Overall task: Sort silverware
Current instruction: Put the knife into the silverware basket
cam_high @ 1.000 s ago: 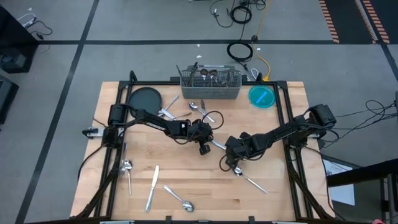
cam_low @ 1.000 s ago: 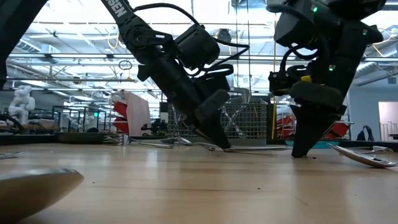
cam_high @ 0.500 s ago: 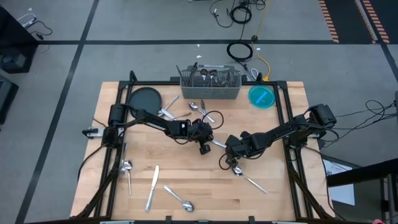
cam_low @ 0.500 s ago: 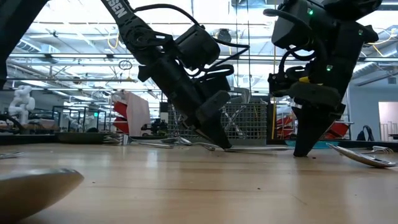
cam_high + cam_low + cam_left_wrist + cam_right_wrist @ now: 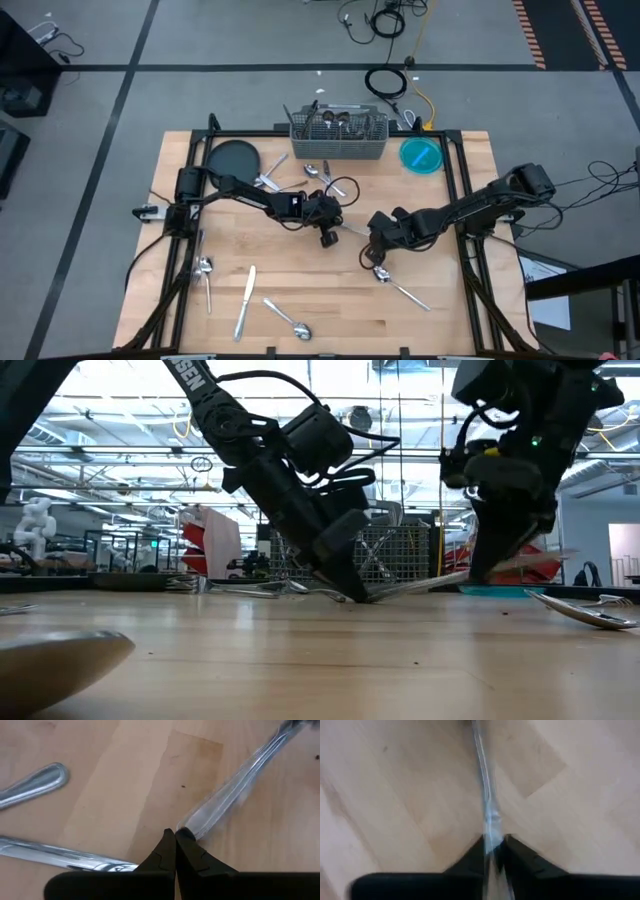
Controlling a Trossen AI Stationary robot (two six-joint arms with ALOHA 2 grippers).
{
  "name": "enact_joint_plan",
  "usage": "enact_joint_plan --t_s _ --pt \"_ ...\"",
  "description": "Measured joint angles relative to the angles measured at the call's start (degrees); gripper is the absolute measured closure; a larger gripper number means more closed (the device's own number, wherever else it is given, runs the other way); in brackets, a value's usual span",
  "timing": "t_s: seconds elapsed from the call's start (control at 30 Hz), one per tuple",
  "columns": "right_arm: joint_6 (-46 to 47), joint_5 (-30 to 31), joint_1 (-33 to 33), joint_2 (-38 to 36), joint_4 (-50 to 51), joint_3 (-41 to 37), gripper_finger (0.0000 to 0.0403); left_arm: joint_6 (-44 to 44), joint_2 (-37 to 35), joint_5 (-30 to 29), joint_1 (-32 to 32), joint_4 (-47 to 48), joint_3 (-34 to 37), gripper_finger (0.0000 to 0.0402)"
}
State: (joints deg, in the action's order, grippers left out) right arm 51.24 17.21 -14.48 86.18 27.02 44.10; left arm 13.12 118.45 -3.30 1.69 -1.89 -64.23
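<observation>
R gripper (image 5: 372, 245) sits mid-table, fingers pinched on a slim utensil handle (image 5: 486, 805); in the low view you see that piece (image 5: 425, 583) tilted, far end lifted, near end down by the L fingertips. Can't tell fork vs spoon vs knife.

L gripper (image 5: 338, 226) is at table centre, fingertips together w/ nothing between them, tips at the wood just beside the end of that handle (image 5: 235, 790).

Rest of silverware, high view: knife (image 5: 244, 300) and spoon (image 5: 288, 320) near front edge, spoon (image 5: 205, 276) front-left, spoon (image 5: 396, 286) just front of R gripper, several pcs (image 5: 325, 180) between plate and caddy. Mesh caddy (image 5: 338, 138) at back edge holds more. Dark plate (image 5: 232, 159) back-left, teal bowl (image 5: 421, 156) back-right.
</observation>
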Motion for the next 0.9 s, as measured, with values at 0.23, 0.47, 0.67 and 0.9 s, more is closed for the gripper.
enact_joint_plan --t_s 0.23,0.47,0.67,0.9 --pt "-1.6 0.8 -0.6 -3.4 -1.2 0.2 0.0399 0.1 0.0 0.1 0.0 -0.4 0.0 0.04" --pt "-1.6 3.1 -0.5 -5.0 0.0 0.2 0.04 0.0 -2.2 0.2 -0.1 0.8 -0.2 0.0389" --pt "-1.1 3.3 -0.5 -5.6 0.4 0.2 0.0401 -0.1 -7.1 -1.3 0.8 5.2 -0.1 0.0379" --pt "0.2 8.4 -0.4 -9.5 0.5 0.2 0.0402 -0.6 -13.0 -1.7 1.8 12.2 -0.2 0.0377"
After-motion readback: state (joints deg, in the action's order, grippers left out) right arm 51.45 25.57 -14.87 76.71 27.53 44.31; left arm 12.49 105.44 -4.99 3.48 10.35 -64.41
